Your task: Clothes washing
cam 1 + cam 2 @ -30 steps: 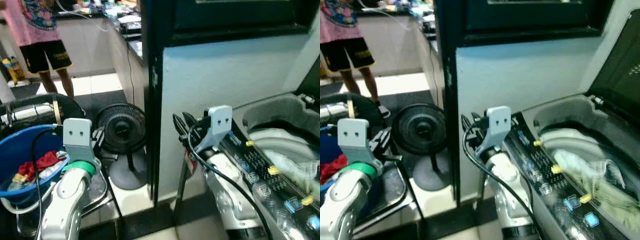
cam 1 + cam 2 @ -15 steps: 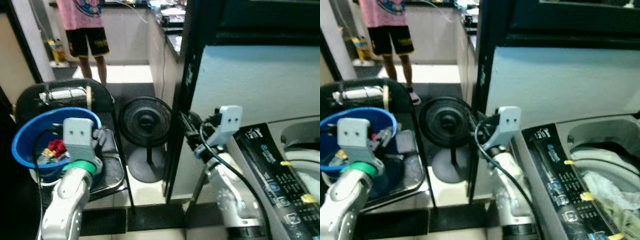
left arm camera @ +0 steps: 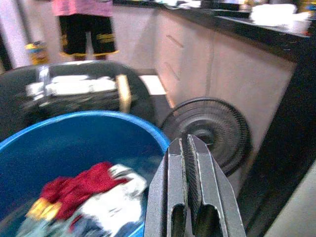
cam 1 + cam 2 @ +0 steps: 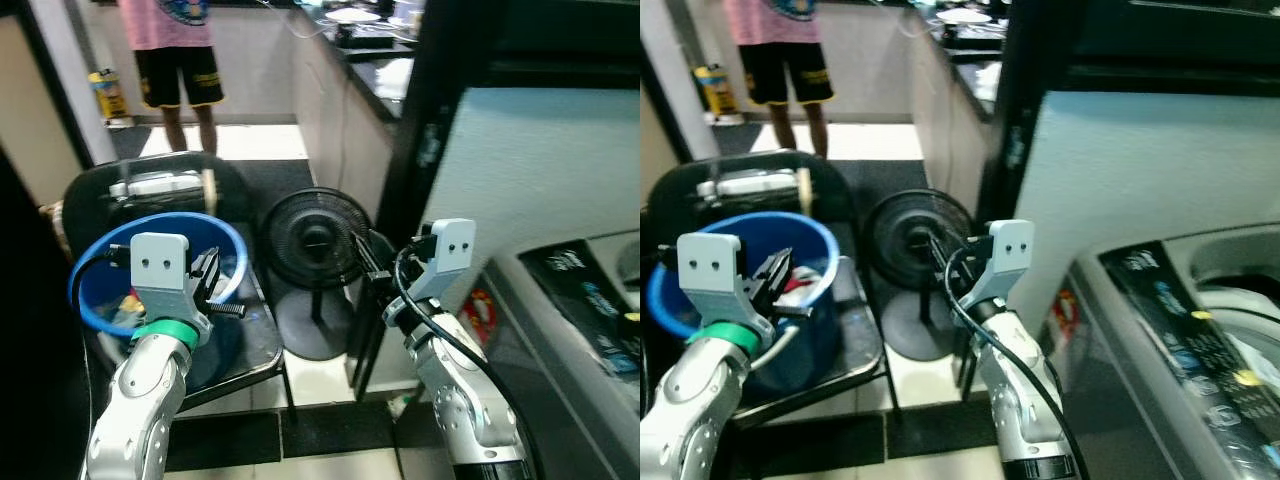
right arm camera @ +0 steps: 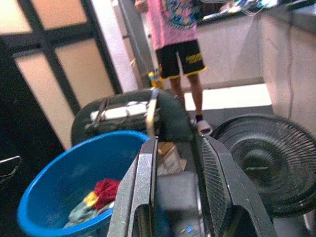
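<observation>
Left gripper, lower left, fingers pressed together, empty, over the blue bucket rim; right gripper, centre, fingers parted, empty; clothes inside bucket; fan behind; person upper left.

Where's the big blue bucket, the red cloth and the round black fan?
Big blue plastic bucket [image 3: 59, 120], left wrist view, rim.
Red cloth [image 3: 79, 186], left wrist view, middle.
Round black floor fan [image 4: 315, 240], left eye view, hub.
</observation>
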Robot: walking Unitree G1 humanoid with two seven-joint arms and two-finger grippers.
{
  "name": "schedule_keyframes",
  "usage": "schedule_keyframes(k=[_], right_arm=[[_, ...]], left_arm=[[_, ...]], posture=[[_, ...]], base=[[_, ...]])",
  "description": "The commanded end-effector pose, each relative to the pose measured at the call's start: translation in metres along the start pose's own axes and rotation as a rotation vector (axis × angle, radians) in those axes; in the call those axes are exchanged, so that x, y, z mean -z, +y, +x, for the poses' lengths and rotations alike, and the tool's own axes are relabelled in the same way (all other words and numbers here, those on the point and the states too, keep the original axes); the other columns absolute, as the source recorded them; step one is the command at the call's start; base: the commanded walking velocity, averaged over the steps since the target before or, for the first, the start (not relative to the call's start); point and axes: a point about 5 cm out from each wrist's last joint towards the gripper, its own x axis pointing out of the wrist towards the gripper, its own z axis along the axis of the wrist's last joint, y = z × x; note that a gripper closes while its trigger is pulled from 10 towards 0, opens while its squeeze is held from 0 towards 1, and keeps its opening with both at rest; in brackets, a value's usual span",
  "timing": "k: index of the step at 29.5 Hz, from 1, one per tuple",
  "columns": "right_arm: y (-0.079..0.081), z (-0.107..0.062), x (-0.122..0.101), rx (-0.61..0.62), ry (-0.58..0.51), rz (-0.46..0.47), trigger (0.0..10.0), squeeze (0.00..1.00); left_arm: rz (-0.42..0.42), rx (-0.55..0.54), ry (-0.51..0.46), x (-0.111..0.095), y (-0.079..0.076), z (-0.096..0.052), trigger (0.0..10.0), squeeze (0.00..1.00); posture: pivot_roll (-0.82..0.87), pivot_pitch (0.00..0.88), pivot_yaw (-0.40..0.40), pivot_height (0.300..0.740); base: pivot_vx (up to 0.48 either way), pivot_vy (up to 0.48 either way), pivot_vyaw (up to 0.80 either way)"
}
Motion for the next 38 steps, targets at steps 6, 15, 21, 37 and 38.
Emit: schedule_keyframes(k=[6,15,21,37,38], right_arm=[[-0.005,-0.004,0.007,0.016,0.068,-0.068,10.0,0.00],[-0.012,-0.015,0.038,0.031,0.172,-0.110,10.0,0.00],[-0.016,-0.024,0.054,0.050,0.226,-0.092,10.0,0.00],[-0.009,-0.036,0.074,-0.072,0.284,-0.163,10.0,0.00],[-0.008,-0.036,0.074,-0.083,0.284,-0.163,10.0,0.00]], left_arm=[[-0.004,-0.013,0.045,0.017,-0.001,-0.006,10.0,0.00],[-0.004,-0.072,0.155,0.047,0.014,-0.020,10.0,0.00],[-0.002,-0.063,0.187,0.056,0.011,-0.026,10.0,0.00],[0.031,-0.037,0.152,0.062,0.001,-0.019,10.0,0.00],[0.032,-0.034,0.150,0.062,0.000,-0.018,10.0,0.00]], posture=[[-0.01,0.000,0.002,0.740],[0.00,0.000,-0.005,0.740],[0.00,0.000,-0.004,0.740],[-0.01,0.012,0.012,0.740],[-0.01,0.012,0.012,0.740]], base=[[0.000,0.000,0.00],[0.000,0.000,0.00],[0.000,0.000,0.00],[0.035,0.000,0.20],[0.277,0.000,0.80]])
